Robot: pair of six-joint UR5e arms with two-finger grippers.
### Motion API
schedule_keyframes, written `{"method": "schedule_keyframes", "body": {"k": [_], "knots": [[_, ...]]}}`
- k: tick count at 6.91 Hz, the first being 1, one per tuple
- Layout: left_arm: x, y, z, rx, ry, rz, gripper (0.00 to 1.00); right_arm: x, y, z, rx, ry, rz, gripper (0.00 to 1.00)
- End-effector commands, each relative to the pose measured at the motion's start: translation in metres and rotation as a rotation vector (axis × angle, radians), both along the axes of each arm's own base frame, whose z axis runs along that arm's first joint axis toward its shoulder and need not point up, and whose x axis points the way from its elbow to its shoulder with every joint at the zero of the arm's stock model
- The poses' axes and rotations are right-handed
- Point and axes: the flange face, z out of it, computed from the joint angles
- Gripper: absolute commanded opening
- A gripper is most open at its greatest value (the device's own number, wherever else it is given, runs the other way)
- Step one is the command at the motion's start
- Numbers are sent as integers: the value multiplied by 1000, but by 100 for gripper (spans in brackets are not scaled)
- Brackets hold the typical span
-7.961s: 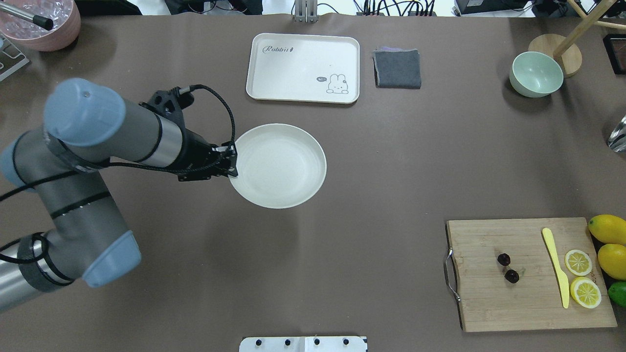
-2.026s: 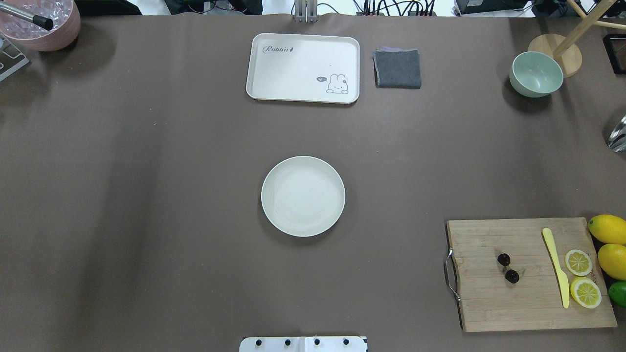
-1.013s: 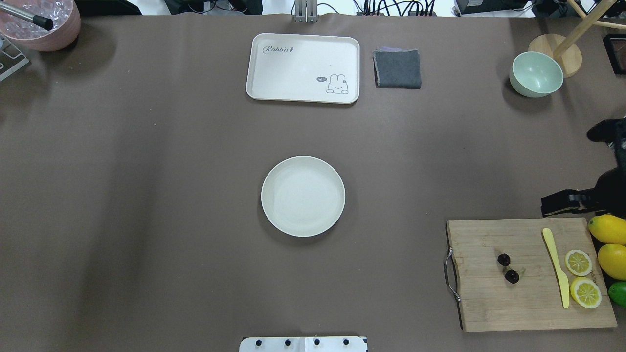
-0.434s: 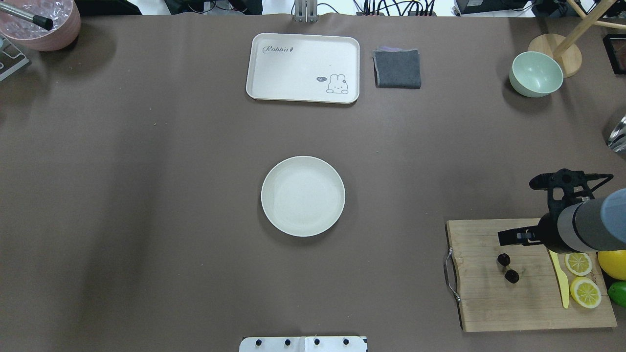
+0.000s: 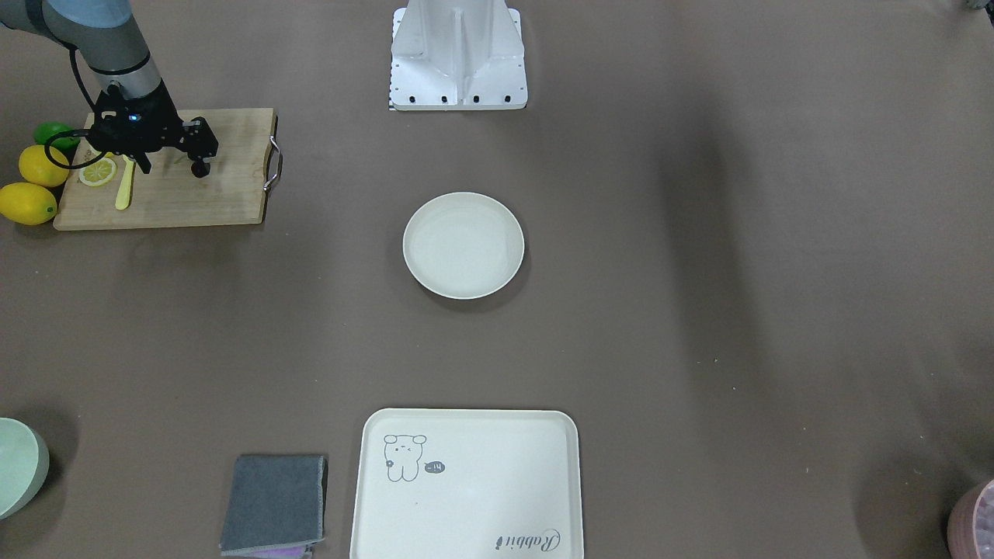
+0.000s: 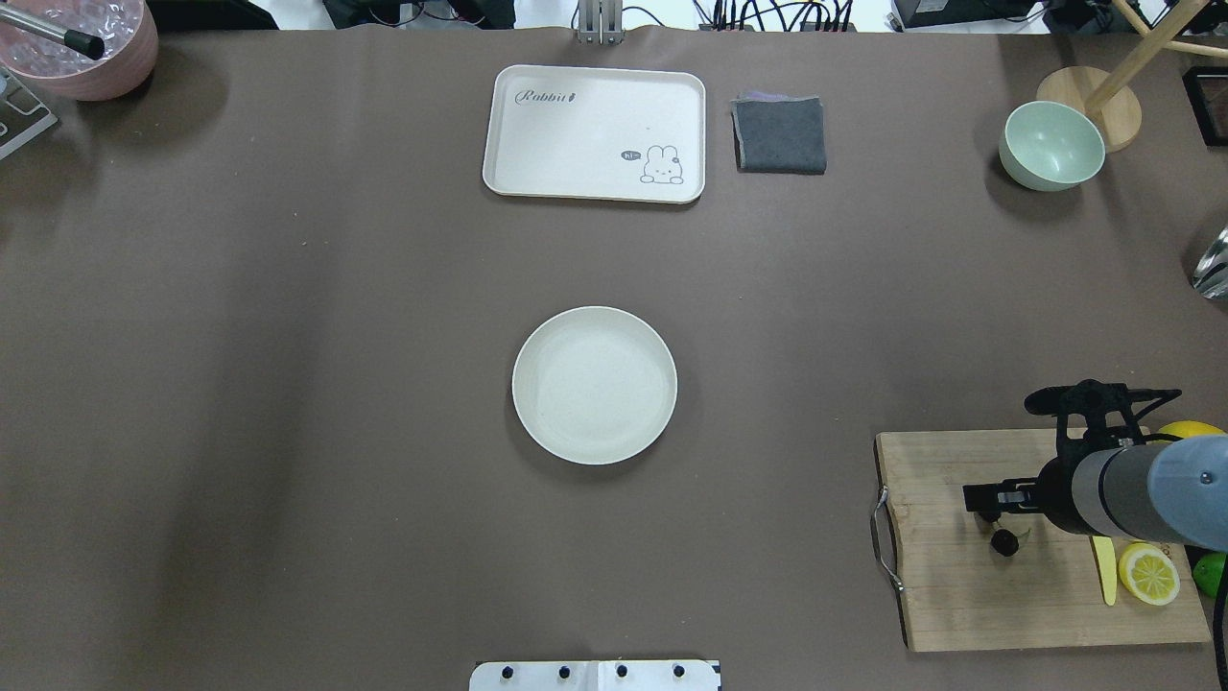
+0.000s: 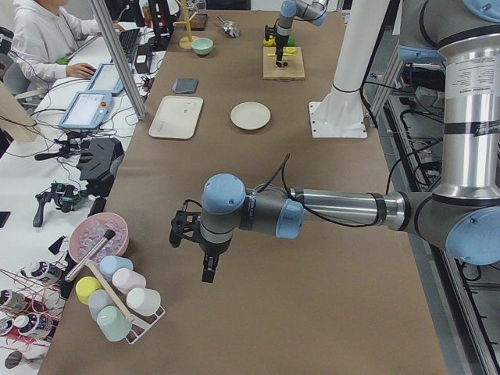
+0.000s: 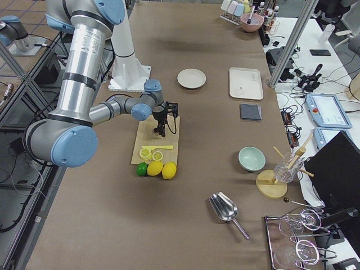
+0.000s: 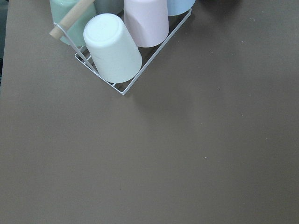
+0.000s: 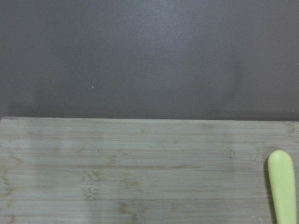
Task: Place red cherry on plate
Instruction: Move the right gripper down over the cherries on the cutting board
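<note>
Cherry (image 6: 1004, 543) on board (image 6: 959, 605), right gripper (image 6: 993, 504) over it; grip state cannot be told. Plate (image 6: 595, 386) well apart from board.

right end effector (image 6: 990, 501): low, vertical | left end effector (image 7: 209, 269): aloft

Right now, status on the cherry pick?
Right gripper over the dark maroon cherry pair on the wooden cutting board, jaws unreadable. Left gripper far off, uninvolved. Round cream plate empty. Yellow knife beside, not blocking.
</note>
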Motion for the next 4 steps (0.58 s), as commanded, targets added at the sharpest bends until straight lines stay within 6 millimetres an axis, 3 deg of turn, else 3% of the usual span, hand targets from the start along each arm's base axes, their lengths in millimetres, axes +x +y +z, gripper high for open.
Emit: {"method": "schedule_keyframes", "body": {"k": [1,3,4], "knots": [[0,0,-1,3,0,-1,98,7,23,14,14,-17,7,98],[0,0,-3,6,-2,-1,98,-4,34,14,17,-14,38,90],[1,0,-3,7,-2,1,98,-5,36,14,11,-16,40,75]]}}
